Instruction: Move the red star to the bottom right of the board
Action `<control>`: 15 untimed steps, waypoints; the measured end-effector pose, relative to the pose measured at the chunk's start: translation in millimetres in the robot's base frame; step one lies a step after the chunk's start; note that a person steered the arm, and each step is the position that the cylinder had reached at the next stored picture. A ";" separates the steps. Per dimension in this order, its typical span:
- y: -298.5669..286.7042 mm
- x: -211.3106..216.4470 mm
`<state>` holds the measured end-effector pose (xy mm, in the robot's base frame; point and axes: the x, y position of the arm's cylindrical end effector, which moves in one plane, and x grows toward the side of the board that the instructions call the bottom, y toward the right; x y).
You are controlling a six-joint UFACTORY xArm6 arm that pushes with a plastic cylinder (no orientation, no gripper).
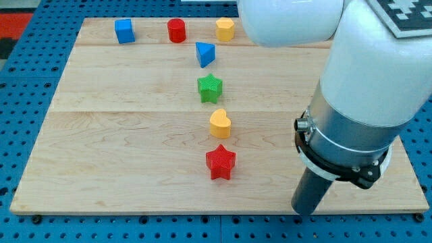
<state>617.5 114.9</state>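
The red star [221,163] lies on the wooden board [121,148], below the middle and a little toward the view's bottom. My tip [305,212] rests near the board's bottom edge, to the right of the red star and slightly lower, well apart from it. The arm's white and grey body covers the board's right side above the tip.
A yellow heart [220,123] sits just above the red star, then a green star [210,88] and a blue triangle [205,53]. Along the top edge stand a blue cube [124,31], a red cylinder [176,30] and a yellow block [225,29].
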 end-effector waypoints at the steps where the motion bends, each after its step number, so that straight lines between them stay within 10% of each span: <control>1: 0.0 0.0; 7: 12.2 -38.5; 11: -206.8 -42.7; 15: -83.1 -68.9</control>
<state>548.5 31.7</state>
